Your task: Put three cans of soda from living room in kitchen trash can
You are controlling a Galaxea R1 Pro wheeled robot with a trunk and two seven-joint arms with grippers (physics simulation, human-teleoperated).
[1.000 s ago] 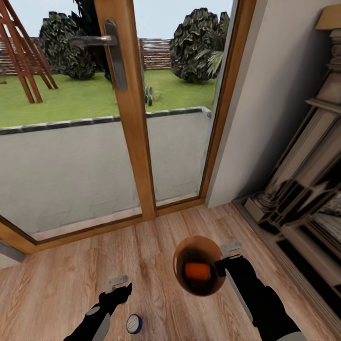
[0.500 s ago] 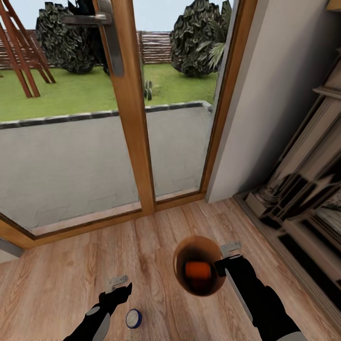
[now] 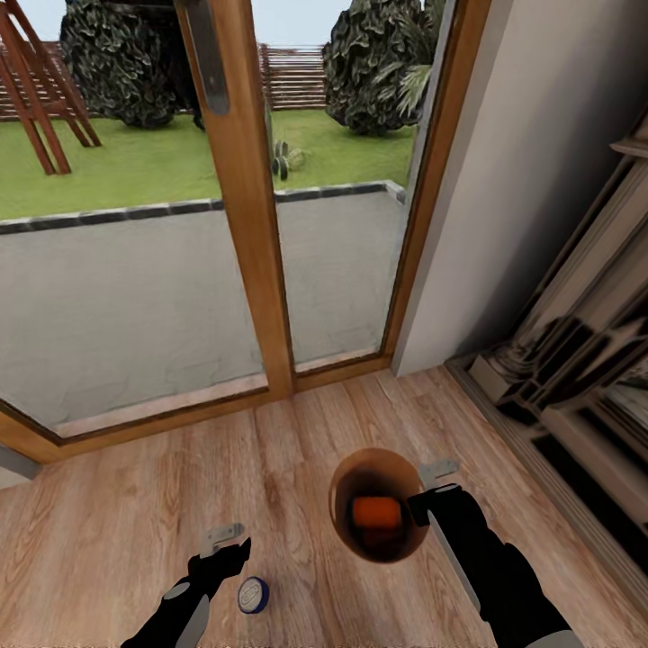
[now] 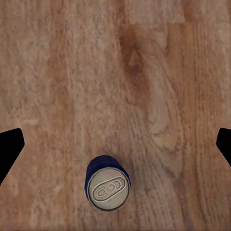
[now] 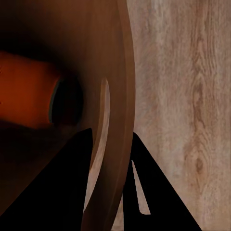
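Right pincer [image 3: 430,493] clamped on tash can [image 3: 346,522] rim, lower centre frame; orange can [image 3: 376,513] inside. Blue can [image 3: 253,595] upright on floor, lower left. Left pincer [image 3: 227,544] spread wide just above-left of it. Advice: centre blue can between fingers, descend, grip body, keep bin level.

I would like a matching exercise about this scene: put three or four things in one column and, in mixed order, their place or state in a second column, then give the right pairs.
Things:
1. blue can
2. orange can
3. trash can
4. left gripper

Places or states:
A. lying inside the bin
B. open, holding nothing
C. upright on the wood floor
D. gripped at its rim by the right gripper

Pairs: 1-C, 2-A, 3-D, 4-B
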